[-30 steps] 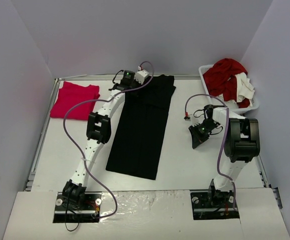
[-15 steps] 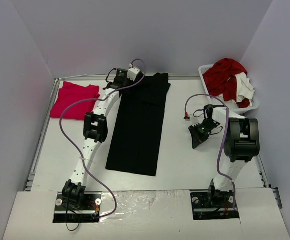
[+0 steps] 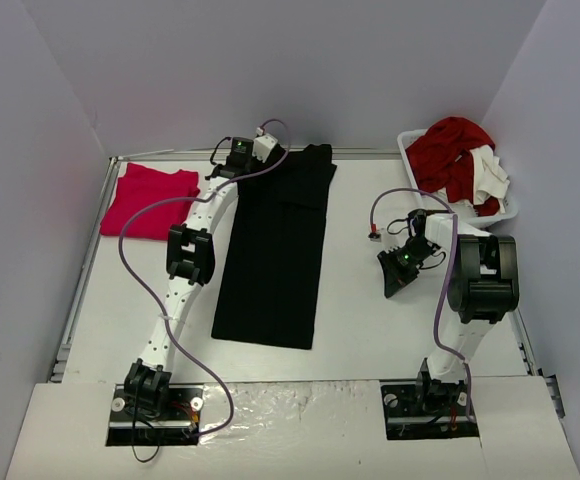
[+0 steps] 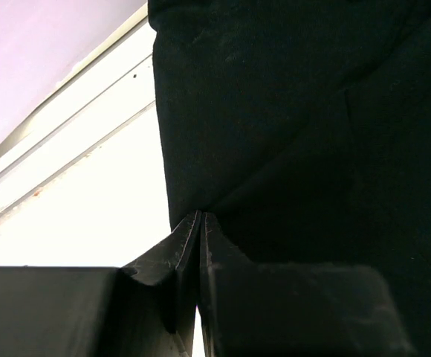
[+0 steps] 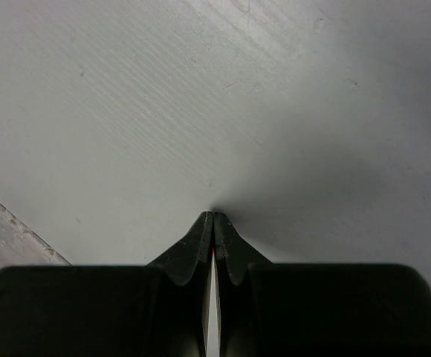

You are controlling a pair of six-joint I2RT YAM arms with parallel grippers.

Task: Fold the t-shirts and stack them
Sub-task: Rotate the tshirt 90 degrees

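Observation:
The black t-shirt (image 3: 275,250) lies folded into a long strip down the middle of the table. My left gripper (image 3: 263,163) is at the strip's far left corner. In the left wrist view the left gripper (image 4: 201,214) has its jaws pressed together on the edge of the black t-shirt (image 4: 290,111). The pink-red t-shirt (image 3: 148,198) lies folded at the far left. My right gripper (image 3: 392,284) is shut and empty, right of the black strip. In the right wrist view the right gripper (image 5: 213,214) points its tips at the bare table.
A white basket (image 3: 408,146) at the far right corner holds red and white clothes (image 3: 457,152). The white table (image 3: 370,320) has a raised rail along its left and far edges. Grey walls close in three sides.
My left gripper has moved left, dragging the far end of the black t-shirt with it, so the strip lies straighter. The right arm has not moved.

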